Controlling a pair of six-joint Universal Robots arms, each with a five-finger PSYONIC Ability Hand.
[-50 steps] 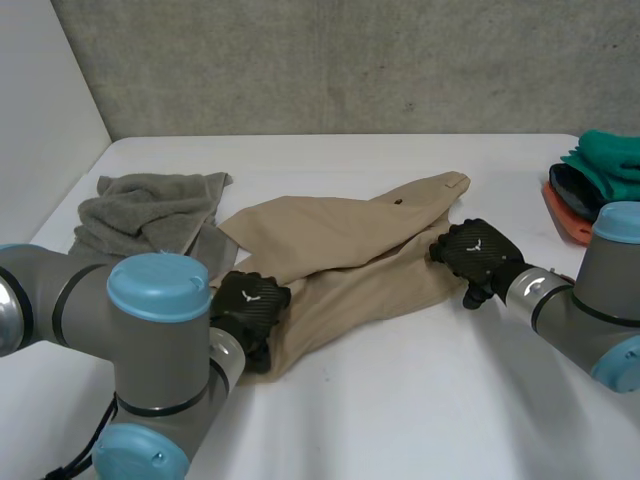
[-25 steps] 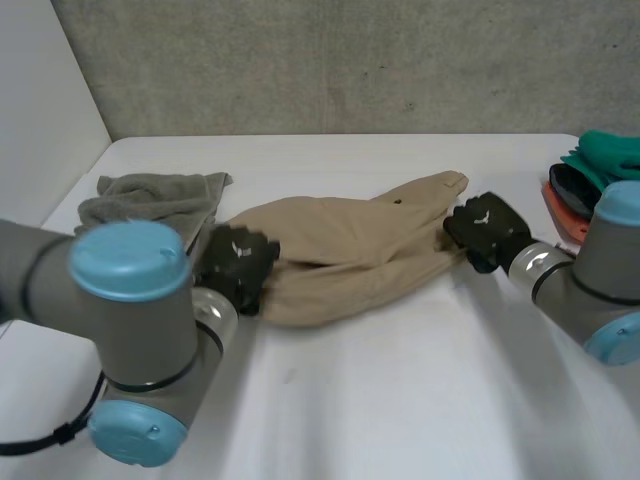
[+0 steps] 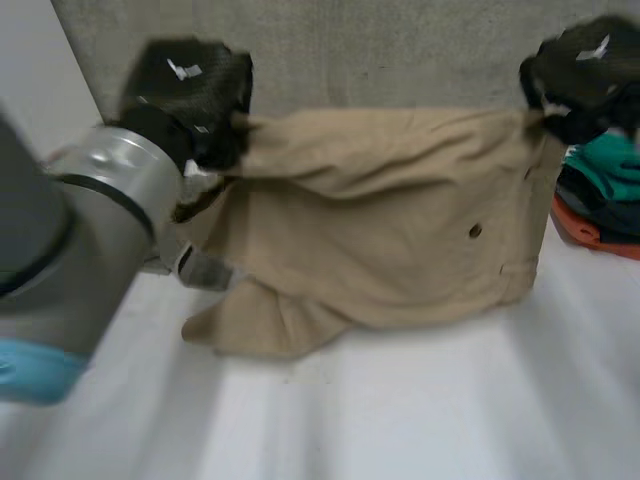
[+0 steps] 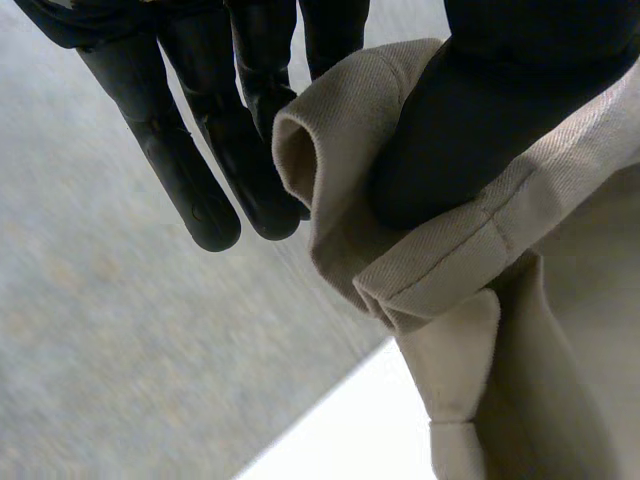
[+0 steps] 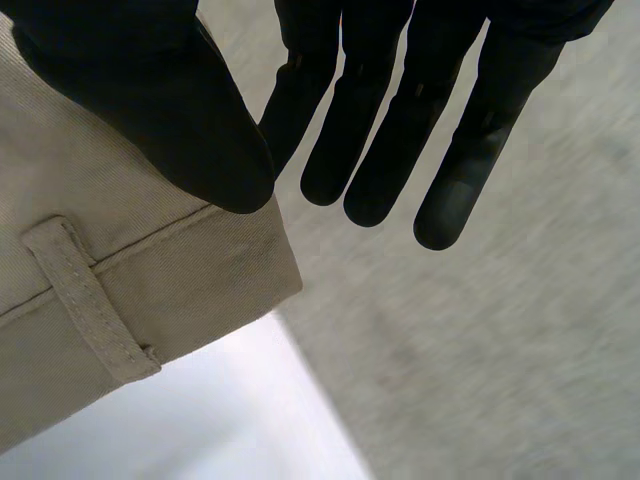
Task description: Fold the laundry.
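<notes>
Beige trousers (image 3: pixel 390 230) hang spread between my two raised hands, their lower end bunched on the white table (image 3: pixel 420 410). My left hand (image 3: pixel 190 85) holds one upper corner. In the left wrist view its thumb (image 4: pixel 470 130) pinches a folded edge of the beige cloth (image 4: pixel 470 280) against the fingers (image 4: pixel 200 170). My right hand (image 3: pixel 580 70) holds the other upper corner. In the right wrist view its thumb (image 5: pixel 160 110) presses the waistband corner (image 5: pixel 150 250), beside a belt loop (image 5: pixel 85 300), against straight fingers (image 5: pixel 380 140).
A stack of folded clothes (image 3: pixel 600 190), teal over dark over orange, lies at the table's right edge under my right hand. A grey concrete wall (image 3: pixel 400 50) stands behind the table. My left arm (image 3: pixel 70 240) is raised at the left.
Both hands have shut on the trousers' upper edge and risen. The trousers, which lay flat on the table, now hang spread between them.
</notes>
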